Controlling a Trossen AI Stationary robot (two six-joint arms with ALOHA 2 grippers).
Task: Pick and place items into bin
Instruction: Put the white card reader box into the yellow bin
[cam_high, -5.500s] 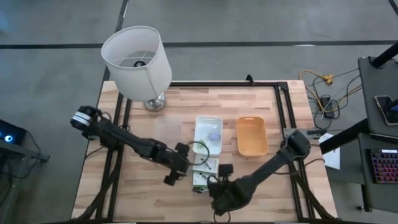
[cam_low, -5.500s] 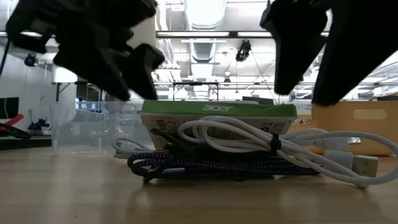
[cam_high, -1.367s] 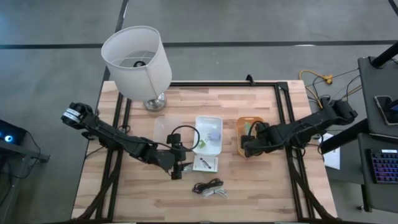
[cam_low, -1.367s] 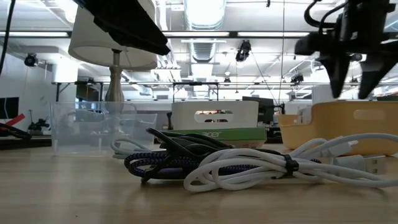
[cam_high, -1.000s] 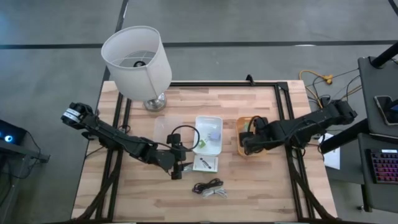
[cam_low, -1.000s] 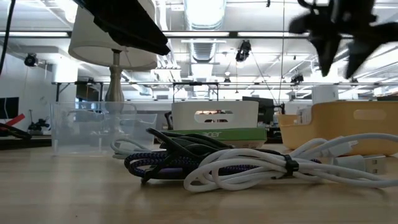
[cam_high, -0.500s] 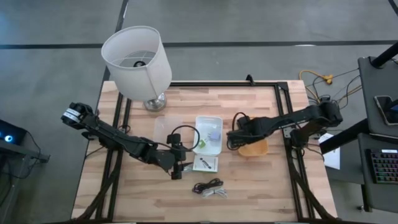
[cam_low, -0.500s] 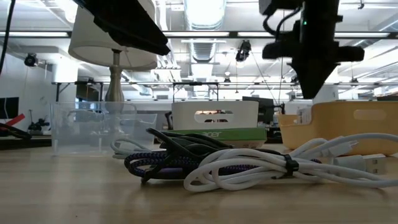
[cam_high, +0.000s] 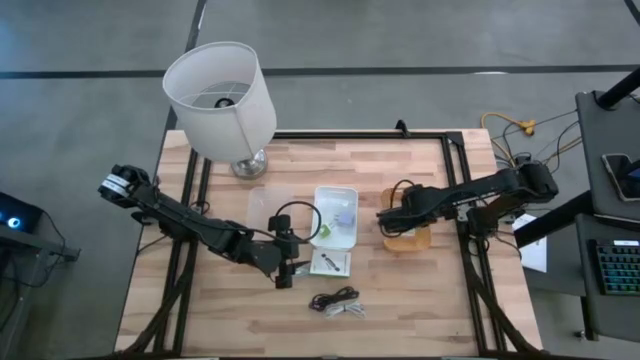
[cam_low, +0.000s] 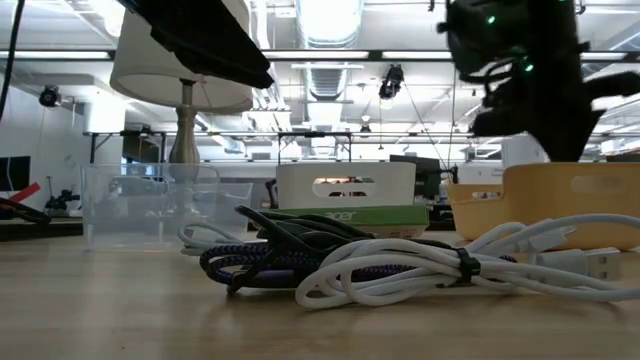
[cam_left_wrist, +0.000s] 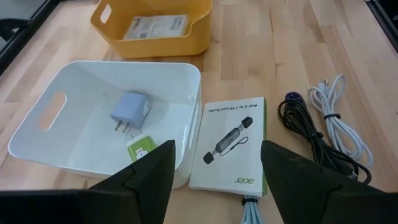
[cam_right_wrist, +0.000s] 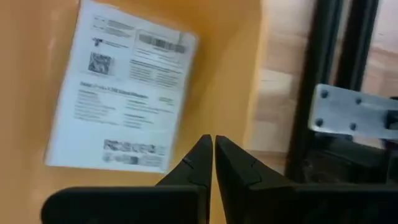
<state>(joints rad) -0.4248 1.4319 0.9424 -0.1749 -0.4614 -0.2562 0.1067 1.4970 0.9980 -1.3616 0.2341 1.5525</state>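
Note:
My left gripper (cam_high: 288, 272) (cam_left_wrist: 217, 149) hangs open above the table, near the white bin (cam_high: 322, 200) and a white flat Acer packet (cam_left_wrist: 229, 147) that lies flat on the wood. In the white bin (cam_left_wrist: 81, 74) lie a grey-blue cube with prongs (cam_left_wrist: 130, 112) and a small green piece (cam_left_wrist: 142, 147). My right gripper (cam_high: 384, 222) (cam_right_wrist: 212, 142) is shut and hovers over the yellow bin (cam_high: 418, 238). A white printed packet (cam_right_wrist: 121, 121) lies flat on that bin's floor. A dark cable (cam_left_wrist: 311, 134) and a white cable (cam_left_wrist: 339, 115) lie coiled on the table.
A white-shaded lamp (cam_high: 220, 88) stands at the table's far left. A clear container (cam_high: 268, 205) sits left of the white bin. A black frame rail (cam_high: 455, 190) runs along the table's right side. Bare wood (cam_high: 420, 310) lies at the near right.
My right gripper has shut its fingers. It has swung toward the table's left over the yellow bin's left rim, then come a little way back toward the right.

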